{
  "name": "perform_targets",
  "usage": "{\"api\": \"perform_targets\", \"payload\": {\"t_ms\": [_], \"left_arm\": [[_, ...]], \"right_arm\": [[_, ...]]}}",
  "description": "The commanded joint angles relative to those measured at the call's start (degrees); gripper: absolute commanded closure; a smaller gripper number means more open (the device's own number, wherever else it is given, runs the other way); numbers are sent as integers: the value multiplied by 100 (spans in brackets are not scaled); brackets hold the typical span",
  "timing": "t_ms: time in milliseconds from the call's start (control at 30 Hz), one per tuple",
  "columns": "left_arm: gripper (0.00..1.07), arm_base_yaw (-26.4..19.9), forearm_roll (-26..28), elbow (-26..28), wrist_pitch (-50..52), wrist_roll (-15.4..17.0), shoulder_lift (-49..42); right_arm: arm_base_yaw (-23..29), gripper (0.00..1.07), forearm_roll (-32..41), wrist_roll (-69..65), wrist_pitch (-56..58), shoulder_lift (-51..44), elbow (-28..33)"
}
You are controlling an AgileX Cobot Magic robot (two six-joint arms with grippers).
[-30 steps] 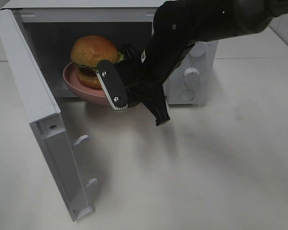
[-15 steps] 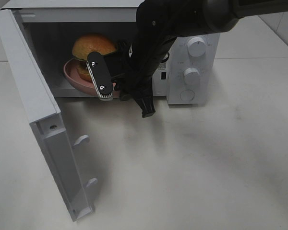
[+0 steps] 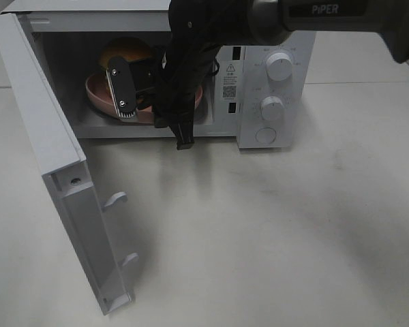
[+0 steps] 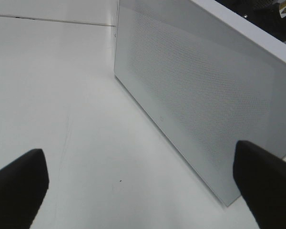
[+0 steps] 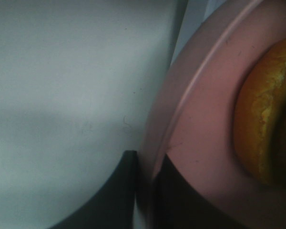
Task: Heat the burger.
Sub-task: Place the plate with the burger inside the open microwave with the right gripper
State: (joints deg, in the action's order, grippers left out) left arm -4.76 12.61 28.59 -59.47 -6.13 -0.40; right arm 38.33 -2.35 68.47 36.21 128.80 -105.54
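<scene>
Nearest, across the bare desk [image 3: 259, 231], the door [image 3: 48, 143] of the microwave [image 3: 296, 88] stands swung wide to the left. Outside it the left jaws are spread to their widest with nothing between them, their dark fingertips [image 4: 19, 186] facing the door's outer face (a handy spot, I judge, for pushing it to later). At the oven's mouth the right arm [image 3: 191, 61] reaches in from the right, its jaws pinched nearly closed on the near rim of the pink plate [image 5: 200, 119], one finger [image 5: 109, 200] on each side of that rim. The burger [image 3: 126, 51] sits on the plate beyond the grip, deeper in the cavity and toward its left wall, so it lies ahead of the jaws along the line of reach. The right arm is plainly the nearer one. Whether the plate's base rests on the oven floor cannot be told. By my reading, the coming move is to set the plate flat, open the jaws, and draw straight back out toward the desk without tugging the rim.
</scene>
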Motion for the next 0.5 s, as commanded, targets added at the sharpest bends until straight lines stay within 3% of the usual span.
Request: {"api": "perform_targets", "payload": {"t_ms": [33, 500], "left_arm": [[9, -23, 6, -17, 40, 0, -97], [9, -23, 6, -17, 40, 0, -97]], "right_arm": [[6, 101, -120, -29, -166, 63, -332], [6, 99, -550, -332, -109, 796, -1358]]}}
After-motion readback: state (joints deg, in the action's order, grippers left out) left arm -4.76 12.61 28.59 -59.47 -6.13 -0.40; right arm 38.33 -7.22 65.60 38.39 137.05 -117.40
